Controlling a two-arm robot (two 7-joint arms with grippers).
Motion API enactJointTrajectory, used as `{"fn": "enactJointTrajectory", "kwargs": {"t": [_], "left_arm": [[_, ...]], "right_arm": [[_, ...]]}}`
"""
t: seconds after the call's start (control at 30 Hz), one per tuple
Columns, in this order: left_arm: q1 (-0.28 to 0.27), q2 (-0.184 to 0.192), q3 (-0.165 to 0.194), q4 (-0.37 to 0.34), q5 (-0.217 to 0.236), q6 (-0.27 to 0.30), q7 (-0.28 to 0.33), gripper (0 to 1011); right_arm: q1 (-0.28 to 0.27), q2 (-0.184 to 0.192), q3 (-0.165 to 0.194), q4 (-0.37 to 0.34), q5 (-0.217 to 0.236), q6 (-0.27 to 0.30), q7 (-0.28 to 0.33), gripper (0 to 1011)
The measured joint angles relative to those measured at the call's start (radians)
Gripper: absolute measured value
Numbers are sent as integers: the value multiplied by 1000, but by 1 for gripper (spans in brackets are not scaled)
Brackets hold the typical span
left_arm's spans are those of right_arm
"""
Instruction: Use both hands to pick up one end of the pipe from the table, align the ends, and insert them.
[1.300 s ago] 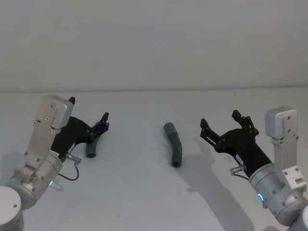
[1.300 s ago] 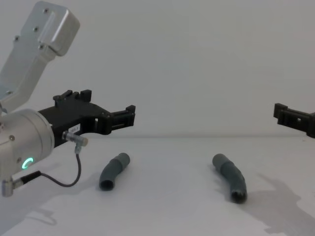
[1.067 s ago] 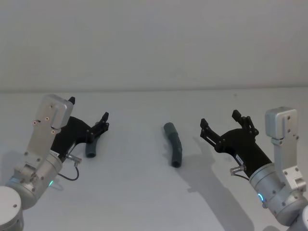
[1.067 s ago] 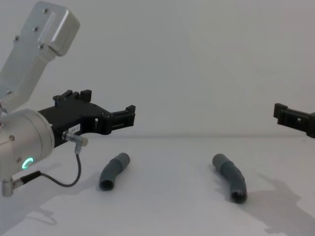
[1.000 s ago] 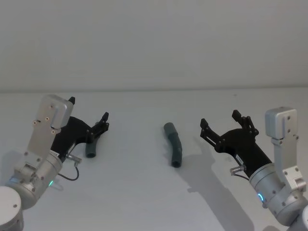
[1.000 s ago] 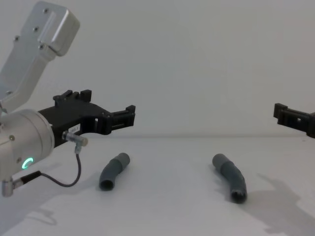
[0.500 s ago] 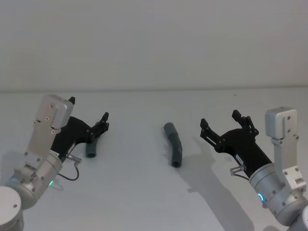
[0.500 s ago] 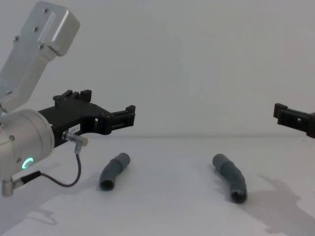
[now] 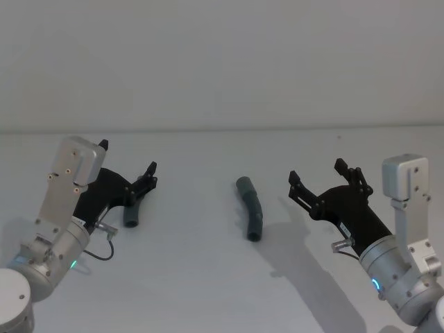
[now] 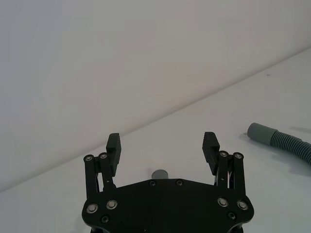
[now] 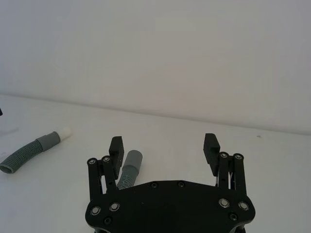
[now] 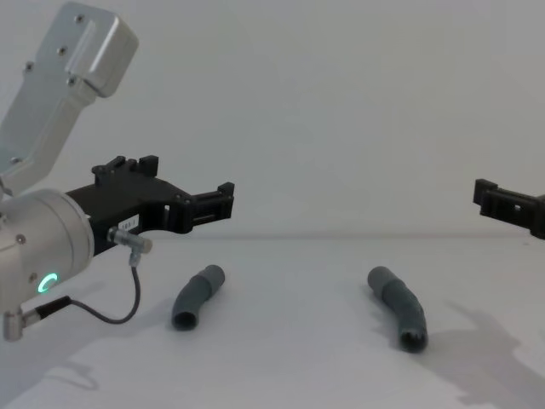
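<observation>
Two short, bent grey-teal pipe pieces lie apart on the white table [image 9: 208,284]. The left piece [image 9: 131,216] [image 12: 196,296] rests just below my left gripper [image 9: 128,158] [image 12: 192,179], which hovers open above it; in the left wrist view its end [image 10: 159,174] peeks over the gripper body, between the spread fingers [image 10: 114,143]. The right piece [image 9: 251,208] [image 12: 398,307] lies near the table's middle. My right gripper [image 9: 316,172] [image 12: 490,194] hangs open to its right, not touching it. In the right wrist view the near piece [image 11: 127,170] sits by one finger, and the far piece [image 11: 34,148] shows a whitish tip [image 11: 64,132].
A plain light-grey wall [image 9: 222,62] closes the table's far edge. A thin cable [image 12: 111,311] loops under my left wrist.
</observation>
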Motion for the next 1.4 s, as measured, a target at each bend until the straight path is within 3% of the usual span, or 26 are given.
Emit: {"fn": "enactJointTrajectory", "kwargs": {"t": [1.4], "left_arm": [[0,0,0,0,0,0,0,1001]], "right_arm": [[0,0,0,0,0,0,0,1000]]}}
